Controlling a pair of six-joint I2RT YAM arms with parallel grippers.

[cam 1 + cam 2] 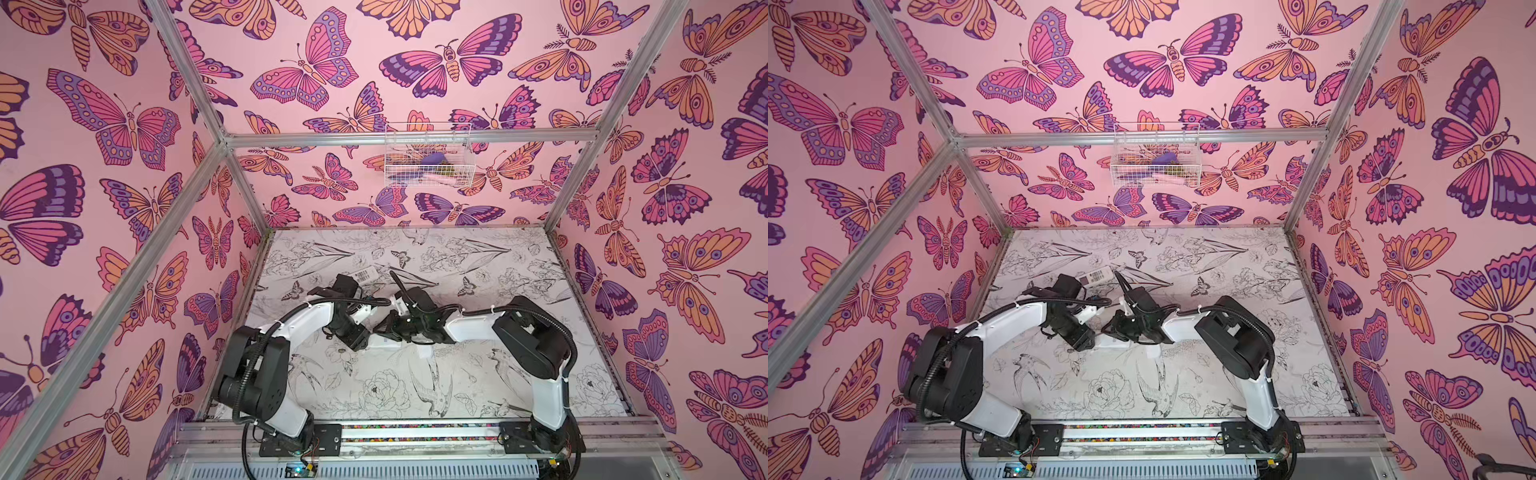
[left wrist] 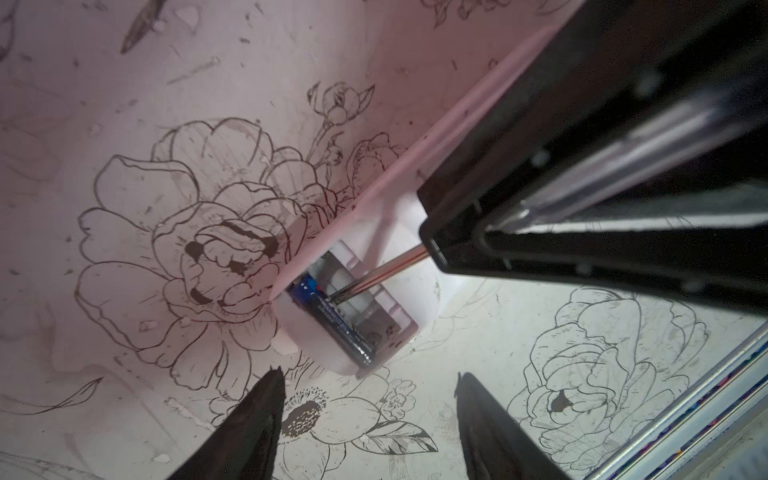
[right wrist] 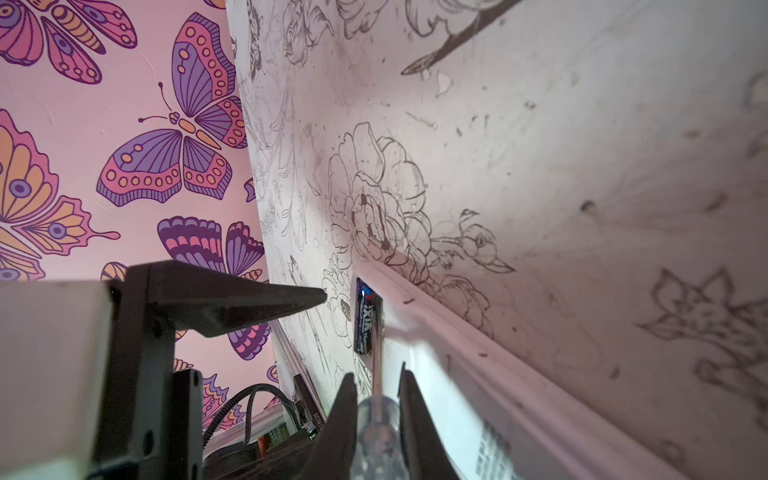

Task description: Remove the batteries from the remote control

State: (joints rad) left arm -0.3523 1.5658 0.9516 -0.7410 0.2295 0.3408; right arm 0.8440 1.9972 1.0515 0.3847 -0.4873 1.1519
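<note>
Leaning in from either side, both arms meet over a white remote [image 1: 385, 343] that lies on the flower-printed counter [image 1: 478, 374] with its back up and the battery compartment at one end uncovered. A battery [image 2: 340, 328], dark with a blue band, lies inside that compartment along its outer edge. The right wrist view shows the same battery [image 3: 365, 318] at the very end of the remote. The right fingers [image 3: 347, 415] are clenched on the clear handle of a thin rod tool [image 3: 377, 399]. Seen from the left wrist, the rod tool [image 2: 386, 270] slants down over the remote into the compartment. Its tip is at the battery near the blue band, though I cannot tell whether it touches. The left fingers [image 2: 257, 424] are released, spread wide with nothing between them, and hover just off the compartment end of the remote, apart from it. In the right wrist view one of them points toward the battery from beside the remote without reaching it. A small white flat piece [image 1: 426, 353] lies just beside the remote on the right arm's side. A white item with dark print rests well apart from the remote, beyond it toward the back wall and partly hidden by the left arm. A white wire basket [image 1: 428, 156] hangs on that wall, high above and behind the remote.
</note>
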